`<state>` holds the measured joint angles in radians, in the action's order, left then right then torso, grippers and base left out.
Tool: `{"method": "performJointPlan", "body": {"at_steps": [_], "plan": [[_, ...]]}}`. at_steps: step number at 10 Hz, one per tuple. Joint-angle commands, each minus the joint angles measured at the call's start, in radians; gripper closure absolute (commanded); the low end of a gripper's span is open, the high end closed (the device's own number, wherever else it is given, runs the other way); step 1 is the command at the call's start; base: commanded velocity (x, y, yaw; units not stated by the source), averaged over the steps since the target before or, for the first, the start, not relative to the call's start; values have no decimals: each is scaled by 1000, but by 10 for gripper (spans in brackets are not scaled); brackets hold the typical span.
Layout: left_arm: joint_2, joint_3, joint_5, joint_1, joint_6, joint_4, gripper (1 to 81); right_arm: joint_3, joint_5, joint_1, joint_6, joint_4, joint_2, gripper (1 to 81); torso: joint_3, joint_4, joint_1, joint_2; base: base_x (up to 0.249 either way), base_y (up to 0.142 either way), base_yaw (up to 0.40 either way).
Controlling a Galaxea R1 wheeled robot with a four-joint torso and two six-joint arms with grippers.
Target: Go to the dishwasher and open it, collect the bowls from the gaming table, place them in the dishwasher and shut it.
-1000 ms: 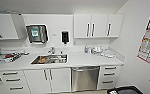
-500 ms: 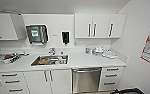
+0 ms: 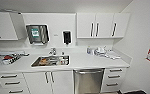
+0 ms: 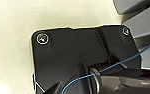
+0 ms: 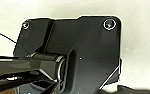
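Now the dishwasher (image 3: pixel 88 80) sits low and a little right of centre in the head view, its brushed steel front closed and its bar handle running across the top just under the edge of the worktop (image 3: pixel 91 62). Over the last second the whole kitchen wall has grown larger and slid in the frame, so the camera has moved: the robot has driven nearer and is now almost squared up to the appliance. I judge that the approach is close to finished and the opening step has not started, since the door is flush with the white cabinet doors (image 3: pixel 49 81) to its left and the drawer stack (image 3: pixel 114 77) to its right.

Left of the dishwasher, the sink (image 3: pixel 51 60) is set into the worktop with some crockery inside, and a tap stands behind it. Farther left a dish rack (image 3: pixel 4 58) holds a few items. On the right part of the worktop lies a small cluster of pale objects (image 3: pixel 101 51), too blurred to name. On the far wall hang a paper-towel dispenser (image 3: pixel 37 34) and a dark soap dispenser (image 3: pixel 67 37), with upper cabinets (image 3: pixel 102 25) to the right.

Both wrist views look down over pale floor past the robot's own dark plates; I cannot tell whether either end effector is open or closed.
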<state>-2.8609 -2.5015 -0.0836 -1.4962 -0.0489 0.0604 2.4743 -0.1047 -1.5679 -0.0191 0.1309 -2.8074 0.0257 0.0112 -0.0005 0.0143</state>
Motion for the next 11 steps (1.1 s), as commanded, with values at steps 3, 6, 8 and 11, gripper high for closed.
{"method": "performJointPlan", "body": {"at_steps": [3, 6, 8, 11], "plan": [[10, 4, 47, 47, 0, 2, 10, 0, 51, 45, -1, 6, 15, 10, 0, 0, 1, 0, 77, 77, 0], [10, 4, 47, 47, 0, 4, 10, -2, 52, 45, -1, 6, 15, 10, 0, 0, 1, 0, 85, 47, 0], [10, 4, 47, 47, 0, 6, 10, 0, 54, 45, -1, 6, 13, 10, 0, 0, 1, 0, 86, 0, 0], [9, 4, 47, 47, 0, 7, 10, 0, 56, 44, -1, 6, 12, 10, 0, 0, 1, 0, 89, 0, 0]]}}
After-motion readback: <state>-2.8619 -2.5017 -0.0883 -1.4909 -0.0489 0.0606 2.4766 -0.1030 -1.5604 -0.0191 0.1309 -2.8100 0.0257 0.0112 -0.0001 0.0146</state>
